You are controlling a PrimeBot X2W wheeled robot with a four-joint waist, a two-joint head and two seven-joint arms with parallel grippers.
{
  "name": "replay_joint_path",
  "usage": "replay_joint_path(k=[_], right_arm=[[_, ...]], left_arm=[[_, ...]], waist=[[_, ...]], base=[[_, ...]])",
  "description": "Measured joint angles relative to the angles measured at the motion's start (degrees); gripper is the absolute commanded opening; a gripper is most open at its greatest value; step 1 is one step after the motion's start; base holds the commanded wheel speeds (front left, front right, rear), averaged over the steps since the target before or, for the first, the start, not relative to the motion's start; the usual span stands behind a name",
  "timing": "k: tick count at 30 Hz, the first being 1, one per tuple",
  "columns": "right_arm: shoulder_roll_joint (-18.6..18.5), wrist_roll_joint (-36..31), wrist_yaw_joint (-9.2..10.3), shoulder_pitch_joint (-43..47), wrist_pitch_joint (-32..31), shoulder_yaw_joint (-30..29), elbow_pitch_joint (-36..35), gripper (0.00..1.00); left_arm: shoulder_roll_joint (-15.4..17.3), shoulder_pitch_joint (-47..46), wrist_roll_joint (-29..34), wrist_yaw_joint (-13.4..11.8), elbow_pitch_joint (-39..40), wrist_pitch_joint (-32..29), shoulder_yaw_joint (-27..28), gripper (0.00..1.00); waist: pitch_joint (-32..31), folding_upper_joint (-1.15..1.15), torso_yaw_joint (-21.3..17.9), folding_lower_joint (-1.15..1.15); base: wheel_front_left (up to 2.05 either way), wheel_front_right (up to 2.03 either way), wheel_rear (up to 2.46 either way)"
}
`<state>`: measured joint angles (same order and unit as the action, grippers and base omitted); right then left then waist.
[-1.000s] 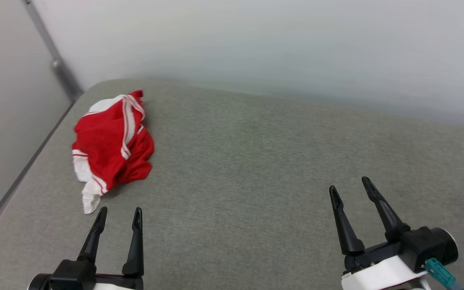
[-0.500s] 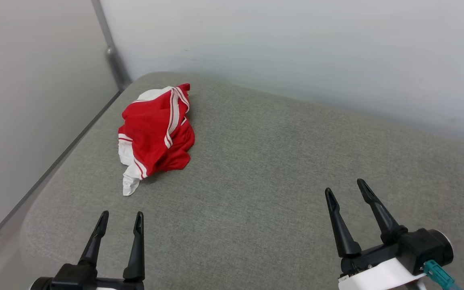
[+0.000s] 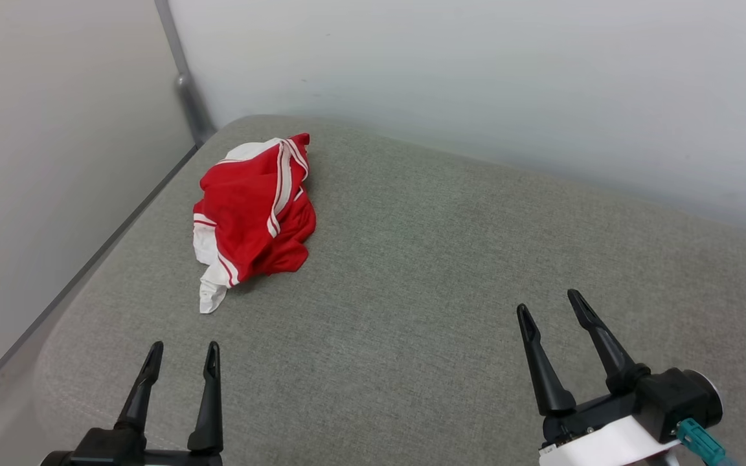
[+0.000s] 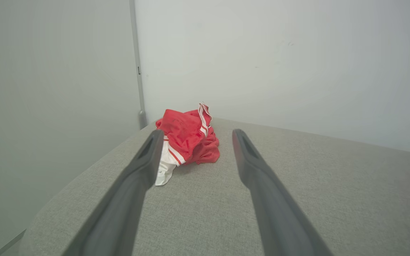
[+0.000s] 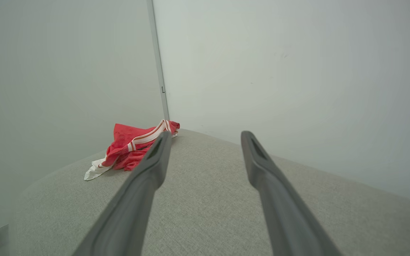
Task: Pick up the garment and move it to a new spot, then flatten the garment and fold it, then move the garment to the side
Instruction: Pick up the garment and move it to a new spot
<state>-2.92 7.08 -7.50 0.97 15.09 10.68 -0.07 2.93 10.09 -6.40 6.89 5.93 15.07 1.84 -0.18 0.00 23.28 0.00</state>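
Head view: garment (image 3: pixel 253 217) crumpled near far-left corner of worktop (image 3: pixel 412 259); left gripper (image 3: pixel 183 349) and right gripper (image 3: pixel 548 302), fingers spread, empty, well short of it. Left wrist view: garment lies ahead, framed between the fingers. Right wrist view: garment off to the left. Pickup pending; you'd reach the left arm forward, then pinch.

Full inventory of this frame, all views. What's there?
garment: one, red with white sleeves and striped trim, crumpled at the far left of the surface
padded surface: one, grey fabric, under everything
walls: two, off-white, behind and left of the surface
corner post: one, grey, where the walls meet
connector: one, teal, on the right wrist
left gripper: one, black, lower left, open, empty
right gripper: one, black, lower right, open, empty
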Motion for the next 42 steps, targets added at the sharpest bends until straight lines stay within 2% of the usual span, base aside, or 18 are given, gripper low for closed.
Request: replay_joint_path(k=[5, 13, 17, 20, 24, 30, 34, 38, 42], right_arm=[[0.01, -0.69, 0.00, -0.30, 0.00, -0.08, -0.43, 1.00], [0.03, -4.24, 0.00, -3.19, 0.00, -0.22, -1.90, 1.00], [0.02, 0.30, 0.00, -4.23, 0.00, -2.36, -3.26, 1.00], [-0.46, -2.23, 0.00, -5.85, 0.00, -2.22, -4.31, 1.00], [-2.27, -5.61, 0.00, -7.27, 0.00, -1.02, -5.26, 1.00], [-2.31, -6.15, 0.00, -8.49, 0.00, -0.77, -6.34, 1.00], [-2.32, -6.32, 0.00, -9.76, 0.00, -0.01, -6.91, 1.00], [-2.69, -6.98, 0.00, -10.70, 0.00, 1.00, -7.42, 1.00], [-2.67, -7.17, 0.00, -11.52, 0.00, 0.83, -7.69, 1.00]], left_arm=[[0.01, -0.64, -1.22, 0.02, -0.19, 0.00, 0.86, 1.00], [0.65, -7.72, -3.88, 0.51, -0.43, 0.01, 2.70, 1.00], [7.77, -14.49, -8.75, 0.52, -5.53, 0.00, 0.83, 1.00], [13.81, -21.12, -16.03, 0.52, -10.95, -2.90, -1.09, 1.00], [24.50, -29.39, -24.53, 0.52, -14.00, -12.84, -5.22, 1.00], [35.39, -40.16, -37.41, 0.52, -18.00, -29.67, -9.50, 1.00], [39.86, -45.87, -44.13, 0.52, -21.14, -39.00, -11.45, 1.00], [42.03, -50.41, -48.75, 0.52, -24.85, -46.99, -12.67, 1.00], [43.36, -54.11, -49.56, 0.52, -29.36, -51.70, -13.78, 1.00]], waist=[[1.38, 0.00, -0.96, 0.00], [7.31, 0.00, -3.25, 0.01], [11.59, 0.00, -4.70, 0.01], [14.93, 0.00, -5.91, 0.02], [19.18, 0.00, -7.85, 0.02], [25.04, 0.00, -10.78, 0.02], [28.36, 0.00, -12.93, 0.02], [31.49, 0.00, -14.99, 0.02], [34.17, 0.00, -16.90, 0.02]], base=[[0.00, 0.00, 0.00], [0.00, 0.00, 0.00], [0.00, 0.00, 0.00], [0.00, 0.00, 0.00], [0.00, 0.00, 0.00], [0.00, 0.00, 0.00], [0.00, 0.00, 0.00], [0.00, 0.00, 0.00], [0.00, 0.00, 0.00]])
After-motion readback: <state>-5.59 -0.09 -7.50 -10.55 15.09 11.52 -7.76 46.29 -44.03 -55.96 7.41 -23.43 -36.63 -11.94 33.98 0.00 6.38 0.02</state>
